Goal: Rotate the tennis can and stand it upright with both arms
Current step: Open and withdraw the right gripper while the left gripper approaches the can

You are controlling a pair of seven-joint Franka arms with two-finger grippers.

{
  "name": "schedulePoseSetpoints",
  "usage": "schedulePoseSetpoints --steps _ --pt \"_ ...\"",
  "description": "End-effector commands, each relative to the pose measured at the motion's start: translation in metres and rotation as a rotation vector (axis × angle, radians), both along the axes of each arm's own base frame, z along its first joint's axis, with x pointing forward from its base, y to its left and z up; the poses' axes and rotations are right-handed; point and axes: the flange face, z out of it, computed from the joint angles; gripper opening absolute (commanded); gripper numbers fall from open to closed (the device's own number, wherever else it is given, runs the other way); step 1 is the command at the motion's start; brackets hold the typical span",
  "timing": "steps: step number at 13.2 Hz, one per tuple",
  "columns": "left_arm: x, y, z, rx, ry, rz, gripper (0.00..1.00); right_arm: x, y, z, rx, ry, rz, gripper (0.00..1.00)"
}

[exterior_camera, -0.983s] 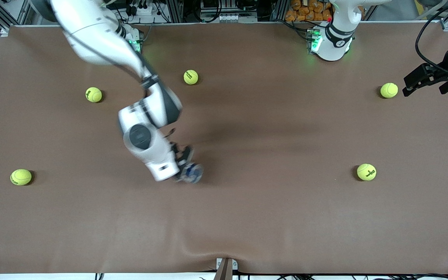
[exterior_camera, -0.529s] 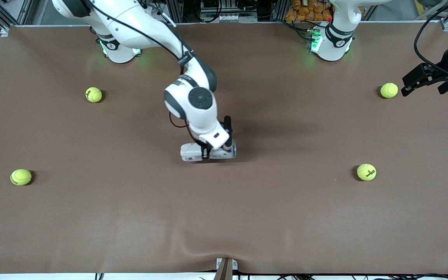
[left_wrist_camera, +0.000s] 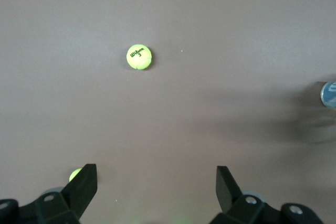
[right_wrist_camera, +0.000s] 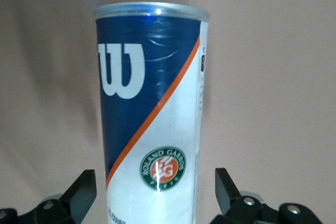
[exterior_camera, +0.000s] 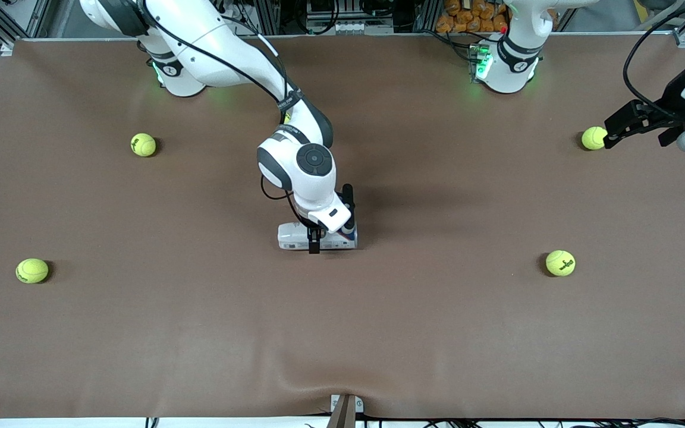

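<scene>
The tennis can point(exterior_camera: 292, 236) lies on its side at the middle of the table, its white end toward the right arm's end. My right gripper point(exterior_camera: 331, 224) reaches down over it, open, one finger on each side of the tube. In the right wrist view the can point(right_wrist_camera: 152, 103) shows its navy label with the white "W", and there is a gap between it and each of the fingers point(right_wrist_camera: 79, 192) of my right gripper point(right_wrist_camera: 155, 184). My left gripper point(exterior_camera: 611, 135) hangs open with nothing in it at the left arm's end of the table. The can's end point(left_wrist_camera: 329, 94) shows small in the left wrist view.
Tennis balls lie scattered: one point(exterior_camera: 594, 138) just beside my left gripper, one point(exterior_camera: 560, 263) nearer the front camera, and two point(exterior_camera: 143, 144) point(exterior_camera: 32, 270) toward the right arm's end. The left wrist view shows a ball point(left_wrist_camera: 139, 57) ahead of my left gripper point(left_wrist_camera: 156, 182).
My right arm swung the can from nearer the right arm's end to the table's middle, laid it down and opened its fingers. My left gripper drifted slightly toward its nearby ball.
</scene>
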Motion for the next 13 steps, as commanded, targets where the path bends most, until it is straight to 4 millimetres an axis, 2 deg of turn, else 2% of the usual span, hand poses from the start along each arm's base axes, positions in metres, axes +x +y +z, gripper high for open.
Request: schedulePoseSetpoints --steps 1,3,6,8,9,11,13 --pt "0.004 0.007 -0.008 -0.017 0.039 0.015 1.0 0.001 0.003 0.03 0.014 -0.031 -0.016 1.0" --pt "0.013 0.009 -0.026 -0.017 0.074 0.017 1.0 0.001 -0.002 0.058 0.013 -0.027 -0.077 1.0" --pt "0.018 0.008 -0.038 -0.014 0.105 0.008 1.0 0.002 -0.019 0.105 0.006 -0.039 -0.258 1.0" --pt "0.018 -0.001 -0.042 -0.015 0.117 -0.008 1.0 0.036 -0.067 0.126 0.028 -0.067 -0.415 1.0" --pt "0.017 -0.005 -0.045 -0.023 0.134 -0.014 1.0 0.048 -0.091 0.13 0.02 -0.062 -0.498 1.0" --pt "0.021 -0.011 -0.052 -0.069 0.151 -0.018 1.0 0.057 -0.118 0.134 0.009 -0.055 -0.655 1.0" --pt "0.033 -0.016 -0.076 -0.197 0.201 -0.021 1.0 0.075 -0.151 0.135 0.028 -0.07 -0.82 1.0"
